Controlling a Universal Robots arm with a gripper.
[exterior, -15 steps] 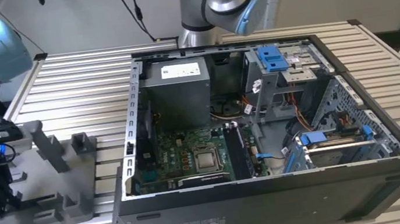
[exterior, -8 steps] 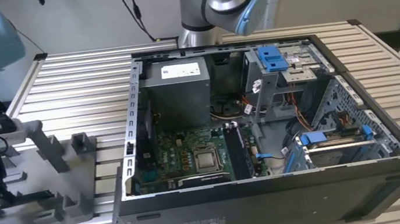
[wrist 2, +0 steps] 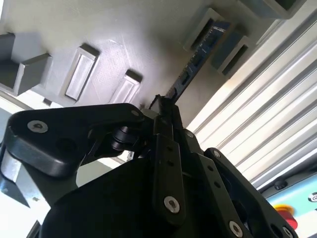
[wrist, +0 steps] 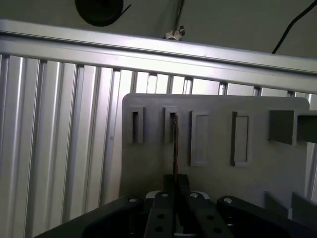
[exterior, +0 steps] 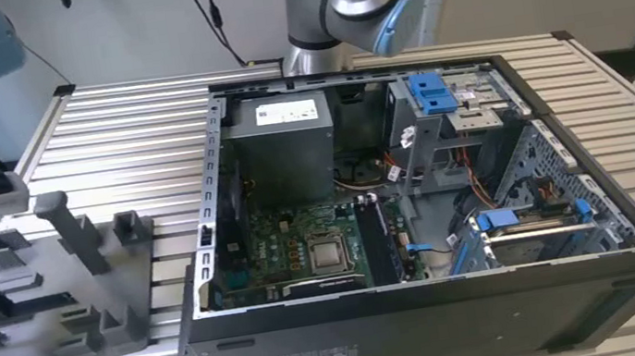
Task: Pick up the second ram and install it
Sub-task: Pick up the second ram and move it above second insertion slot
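My tool (wrist: 176, 182) is clamped tight on the second ram (wrist: 175, 148), a thin dark strip in both wrist views, its far end free above the grey holder (wrist: 218, 183). The holder lies on the slatted counter (exterior: 98, 125) at the exterior view's left, beside the open computer case (exterior: 439, 329). Its motherboard (exterior: 291, 256) is well apart from the ram.

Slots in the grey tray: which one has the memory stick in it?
None: the second ram is held above the tray, thin and dark, its near end between the jaws. The slots below it hold no stick.
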